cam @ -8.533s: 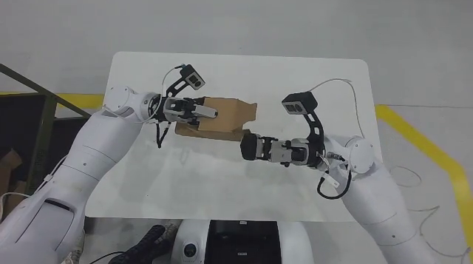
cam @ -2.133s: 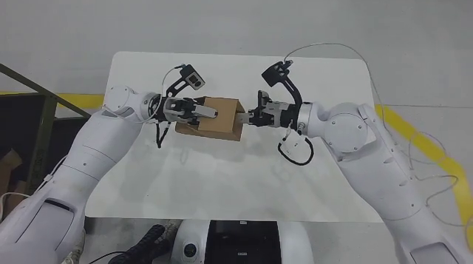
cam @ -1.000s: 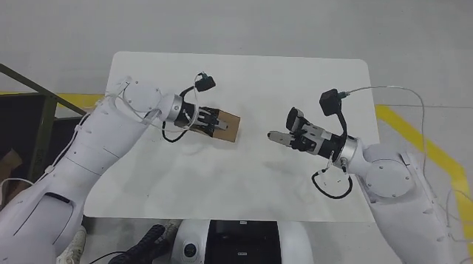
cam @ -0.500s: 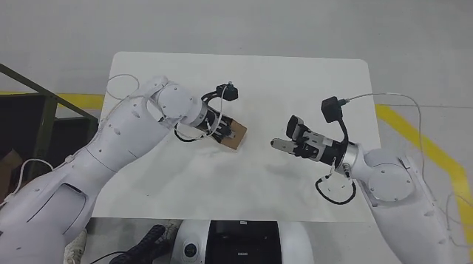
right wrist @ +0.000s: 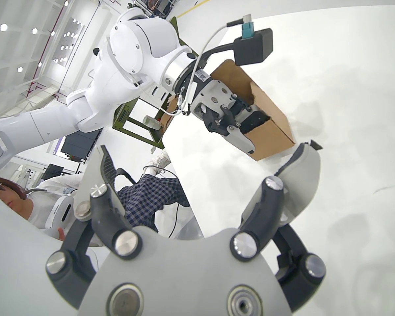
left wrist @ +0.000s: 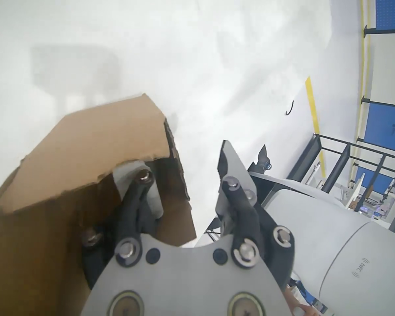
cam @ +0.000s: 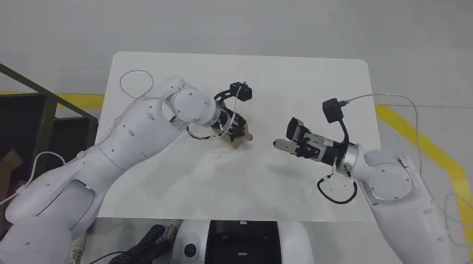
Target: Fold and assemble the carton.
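The left gripper, jaws parted astride one wall of the brown corrugated cardboard carton, has swung it rightward to the middle of the white table and turned it. The right gripper, wide open and empty, has withdrawn rightward. The turn probably presents the next flap.

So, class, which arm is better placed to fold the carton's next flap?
Probably right: the right gripper is open, empty, facing the carton; the left gripper is busy at the carton's wall.
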